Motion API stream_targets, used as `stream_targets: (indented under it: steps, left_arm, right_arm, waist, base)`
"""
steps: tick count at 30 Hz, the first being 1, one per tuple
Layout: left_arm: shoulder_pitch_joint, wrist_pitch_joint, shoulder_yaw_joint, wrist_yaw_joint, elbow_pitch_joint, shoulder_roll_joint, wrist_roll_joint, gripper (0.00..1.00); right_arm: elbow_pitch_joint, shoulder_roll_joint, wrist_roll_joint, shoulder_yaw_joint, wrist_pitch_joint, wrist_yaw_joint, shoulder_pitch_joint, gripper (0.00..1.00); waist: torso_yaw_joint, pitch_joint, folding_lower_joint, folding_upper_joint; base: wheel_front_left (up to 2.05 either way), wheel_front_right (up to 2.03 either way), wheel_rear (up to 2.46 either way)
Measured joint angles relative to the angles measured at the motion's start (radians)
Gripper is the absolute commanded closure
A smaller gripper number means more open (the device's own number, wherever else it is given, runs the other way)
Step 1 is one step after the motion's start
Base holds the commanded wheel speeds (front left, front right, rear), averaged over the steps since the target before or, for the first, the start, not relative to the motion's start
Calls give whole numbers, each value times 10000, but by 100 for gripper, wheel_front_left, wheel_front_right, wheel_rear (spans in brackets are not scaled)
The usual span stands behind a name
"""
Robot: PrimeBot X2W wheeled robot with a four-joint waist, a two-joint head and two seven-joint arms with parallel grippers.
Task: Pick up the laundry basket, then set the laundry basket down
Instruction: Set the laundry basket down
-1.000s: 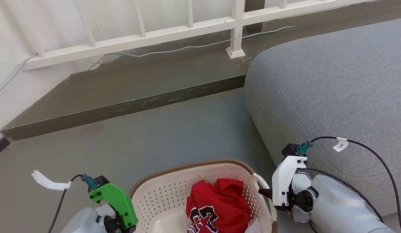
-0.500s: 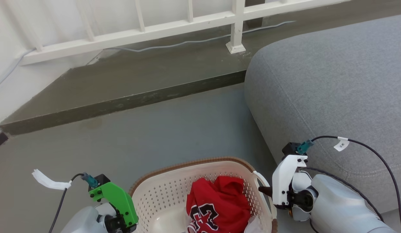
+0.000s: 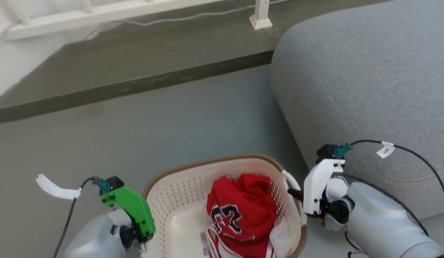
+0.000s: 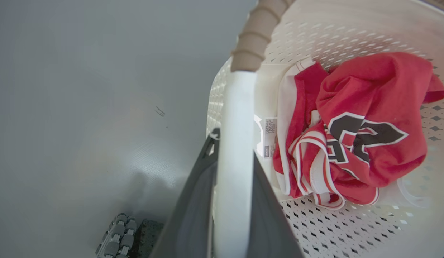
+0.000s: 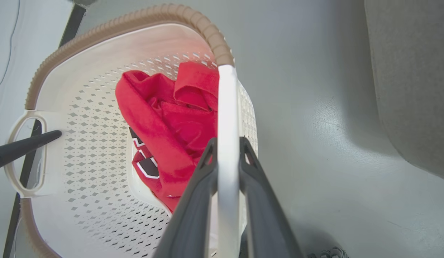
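laundry basket point(image 3: 178, 200) – red jersey point(image 3: 243, 215) inside, beside sofa point(image 3: 368, 71)

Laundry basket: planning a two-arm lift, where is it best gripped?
By the loop handles at its ends, left gripper from the left, right gripper from the right: each thin white bar stands clear of the wall and fits between fingers.

- my left gripper point(image 4: 233, 145) is clamped tight, one dark finger on each side of the basket point(image 4: 351, 229) handle
- my right gripper point(image 5: 227, 141) is doing the same on the opposite handle, fingers pinched in
- both point inward, toward each other
- left forearm point(image 3: 89, 240) sits bottom left in the head view with a green wrist mount point(image 3: 130, 209); right forearm point(image 3: 383, 222) is bottom right with a white one
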Motion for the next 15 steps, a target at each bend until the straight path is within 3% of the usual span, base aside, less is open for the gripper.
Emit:
stream_targets:
  steps: [15]
  left_arm:
    - [-1273, -1032, -259, 552, -407, 19, 366, 100]
  right_arm:
    - [-263, -159, -238, 8, -1174, -2, -1062, 100]
  waist:
    - [-10, 1926, 0, 0]
  base:
    - [0, 0, 0]
